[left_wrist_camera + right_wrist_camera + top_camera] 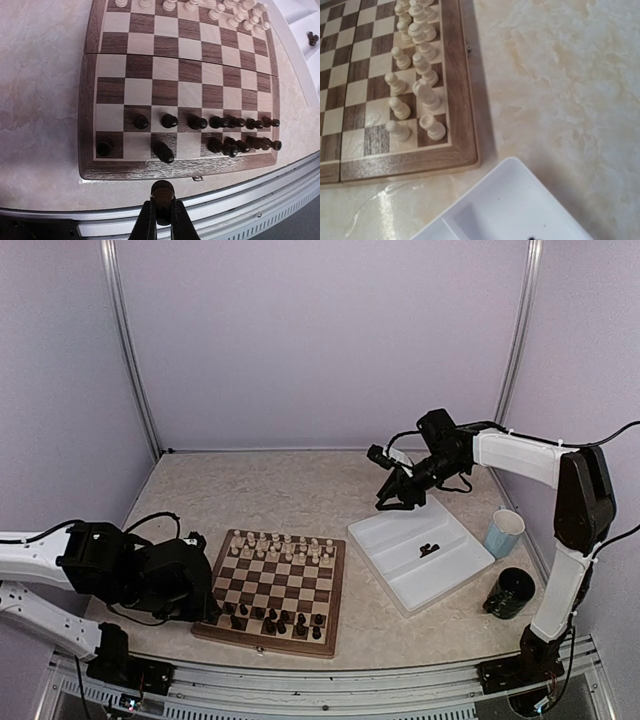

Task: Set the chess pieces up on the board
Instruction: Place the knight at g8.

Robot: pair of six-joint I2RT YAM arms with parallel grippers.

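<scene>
The left fingers (148, 222) pinch a dark piece (162, 192) below its round head, just off the near rim of the board (87, 100), holding it upright so that it can go down standing on a square. Dark pieces (200, 122) fill most of the two near rows, and gaps towards the left end look like where the held one belongs. Cream pieces (425, 95) stand in two rows along the far side, apparently complete. The right fingers (390, 498) hang above the far corner of the white tray (400, 540), well apart from the board; they are partly open. Two loose pieces (430, 548), dark, lie in the tray and are likely the right arm's next picks, since they sit on that arm's side of the tabletop (300, 490). A blue cup (503, 532) stands just beside the tray, clear of the work. By the look of the rows, the set-up is nearly done
</scene>
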